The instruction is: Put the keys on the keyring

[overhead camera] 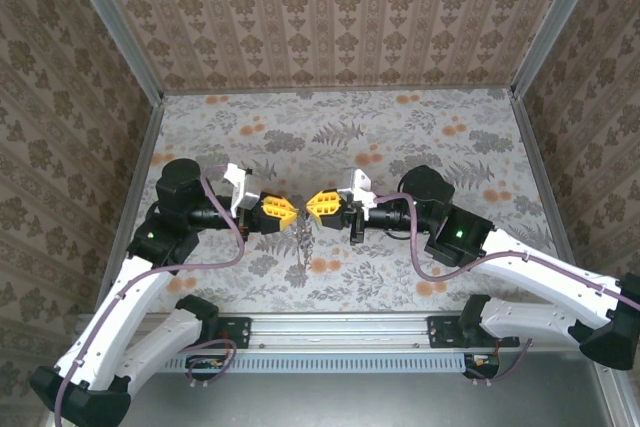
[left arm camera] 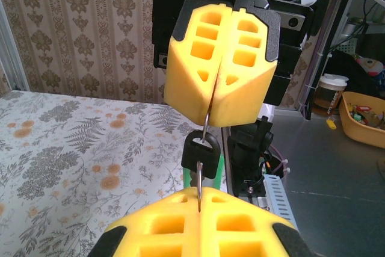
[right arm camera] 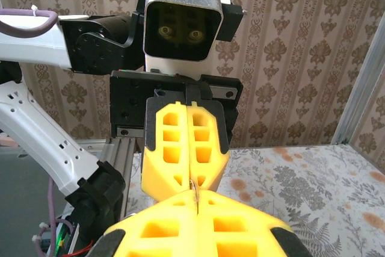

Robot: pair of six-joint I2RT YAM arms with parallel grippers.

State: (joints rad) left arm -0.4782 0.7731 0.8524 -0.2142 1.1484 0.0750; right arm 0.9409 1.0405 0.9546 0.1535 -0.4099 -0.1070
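Observation:
My left gripper (overhead camera: 294, 213) and right gripper (overhead camera: 311, 206) meet tip to tip above the middle of the table. Both are shut on the keyring (left arm camera: 199, 180), a thin grey loop seen edge-on between the yellow tips. A black-headed key (left arm camera: 201, 156) hangs on the loop, with a green key head (left arm camera: 220, 167) just behind it. From above, the keys (overhead camera: 302, 239) dangle as a small bunch below the tips. In the right wrist view, my right gripper (right arm camera: 197, 195) pinches a sliver of the keyring (right arm camera: 194, 187) against the left gripper's fingers (right arm camera: 171, 148).
The floral table cloth (overhead camera: 340, 137) lies under both arms, patterned walls on three sides. A metal rail (overhead camera: 340, 332) runs along the near edge. Off the table to the right stand a cup (left arm camera: 329, 91) and a yellow bin (left arm camera: 366, 118).

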